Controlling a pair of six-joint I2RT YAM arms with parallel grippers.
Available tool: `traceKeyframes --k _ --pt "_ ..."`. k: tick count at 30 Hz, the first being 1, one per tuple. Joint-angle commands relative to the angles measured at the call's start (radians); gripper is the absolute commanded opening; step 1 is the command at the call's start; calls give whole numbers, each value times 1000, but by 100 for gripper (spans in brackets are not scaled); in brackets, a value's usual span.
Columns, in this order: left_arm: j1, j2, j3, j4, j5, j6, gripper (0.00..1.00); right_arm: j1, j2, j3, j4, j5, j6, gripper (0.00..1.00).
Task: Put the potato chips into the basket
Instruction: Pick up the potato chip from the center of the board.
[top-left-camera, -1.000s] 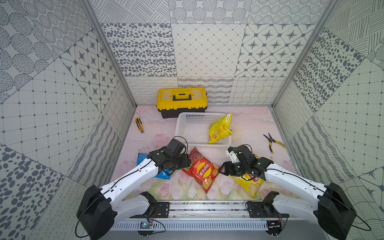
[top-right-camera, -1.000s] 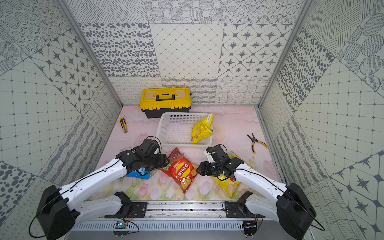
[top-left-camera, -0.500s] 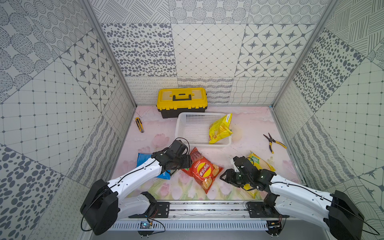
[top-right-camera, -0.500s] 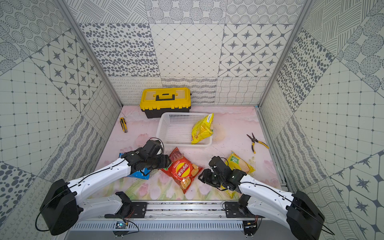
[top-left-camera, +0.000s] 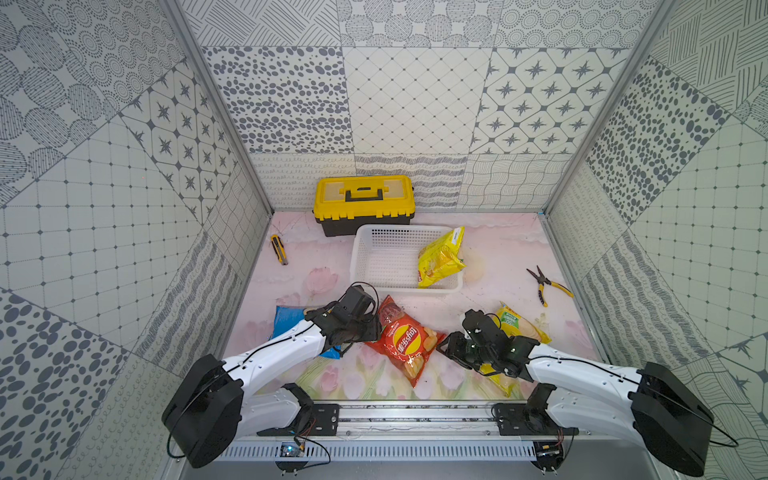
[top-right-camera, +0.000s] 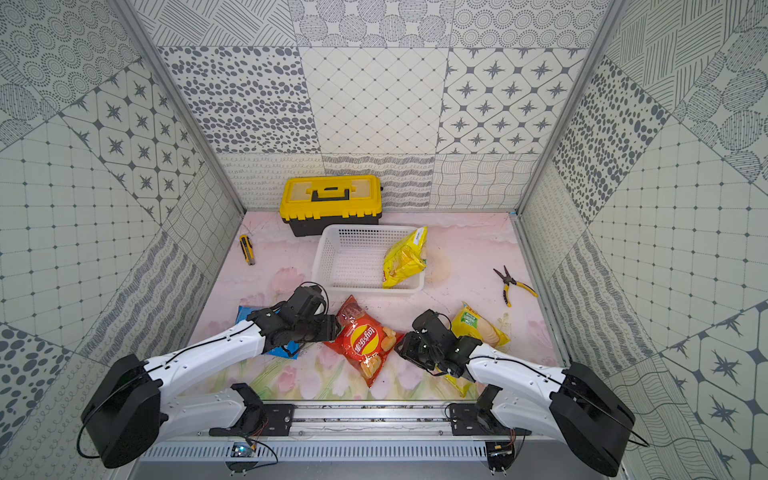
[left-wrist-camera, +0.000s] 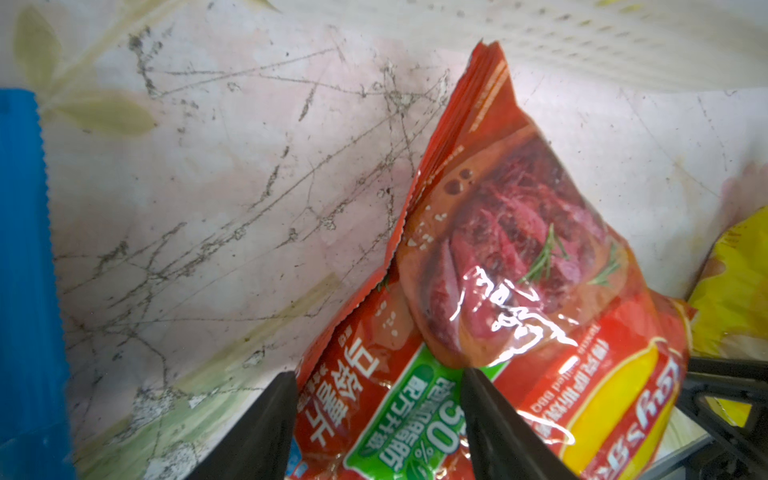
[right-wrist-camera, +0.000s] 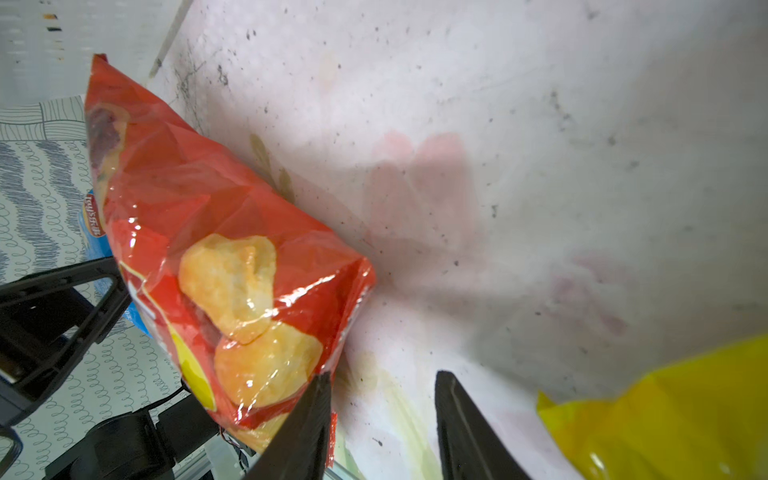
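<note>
While left hand (left-wrist-camera: 376, 374) straddles red bag (top-left-camera: 405, 340), right hand (right-wrist-camera: 383, 373) reaches alongside.

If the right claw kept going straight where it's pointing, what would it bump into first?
Probably the red chip bag: the right gripper points at its near edge. Bare table shows between its jaws, so it might only graze the corner.

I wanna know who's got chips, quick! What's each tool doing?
Left tool: open, jaws astride the red bag's corner.
Right tool: open, empty, beside the red bag.
</note>
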Motion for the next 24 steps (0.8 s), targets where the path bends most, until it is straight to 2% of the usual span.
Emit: traceKeyframes --k 1,8,13,18,21,24 --pt "-4 -25 -24 35 13 -17 67 5 26 15 71 20 4 41" --pt "-5 -36 -17 19 12 -14 67 5 38 39 106 -3 -22 33" --pt "-4 -25 -6 16 19 -16 67 11 -80 19 13 8 -34 31" --pt "-7 -23 -9 14 18 -19 67 14 -227 -6 -68 21 -26 33" --pt "-9 -27 -15 16 14 -25 67 14 -211 3 -68 23 -31 33" --pt "-9 -29 -16 17 15 -29 67 14 -130 21 -31 13 -31 32"
